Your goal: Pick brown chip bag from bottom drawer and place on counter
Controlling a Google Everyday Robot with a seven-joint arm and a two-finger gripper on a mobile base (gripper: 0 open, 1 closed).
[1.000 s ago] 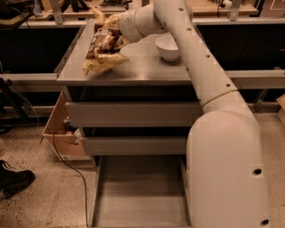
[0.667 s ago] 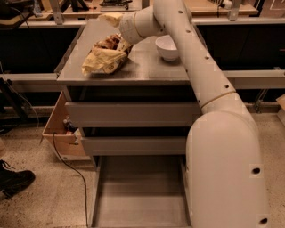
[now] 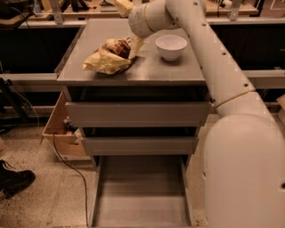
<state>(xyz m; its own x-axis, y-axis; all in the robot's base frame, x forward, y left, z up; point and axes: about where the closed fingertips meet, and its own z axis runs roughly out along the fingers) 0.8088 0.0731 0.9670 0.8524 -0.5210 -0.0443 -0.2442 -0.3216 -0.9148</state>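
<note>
Now your brown chip bag (image 3: 109,58) lies flat on the counter (image 3: 147,71), left of the white bowl (image 3: 171,46) and apart from it. A second ago it was propped up under the gripper; it has since slumped down and spread out. The gripper (image 3: 123,6) has lifted to the top edge, above the bag's far end. It is fully open. The bottom drawer (image 3: 140,200) stays pulled out, floor bare.
</note>
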